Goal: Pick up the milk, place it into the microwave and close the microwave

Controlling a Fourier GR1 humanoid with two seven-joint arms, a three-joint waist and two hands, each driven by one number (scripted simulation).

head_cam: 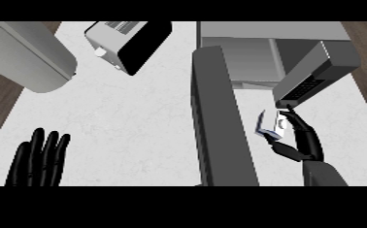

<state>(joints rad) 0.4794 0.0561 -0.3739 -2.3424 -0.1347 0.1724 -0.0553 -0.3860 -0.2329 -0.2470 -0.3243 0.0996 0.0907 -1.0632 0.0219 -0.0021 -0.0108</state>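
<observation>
The right robot hand point(299, 139) curls its fingers and thumb round the milk point(272, 125), holding the carton above the counter point(136, 120) near its right edge, just in front of the microwave point(251, 52). The microwave door point(219, 120) stands open, stretching toward the counter's front edge, just left of the carton. The left robot hand point(39, 159) rests spread, fingers up, at the front left corner. A toaster point(125, 42) sits near the back edge, with bare counter between it and the left hand.
</observation>
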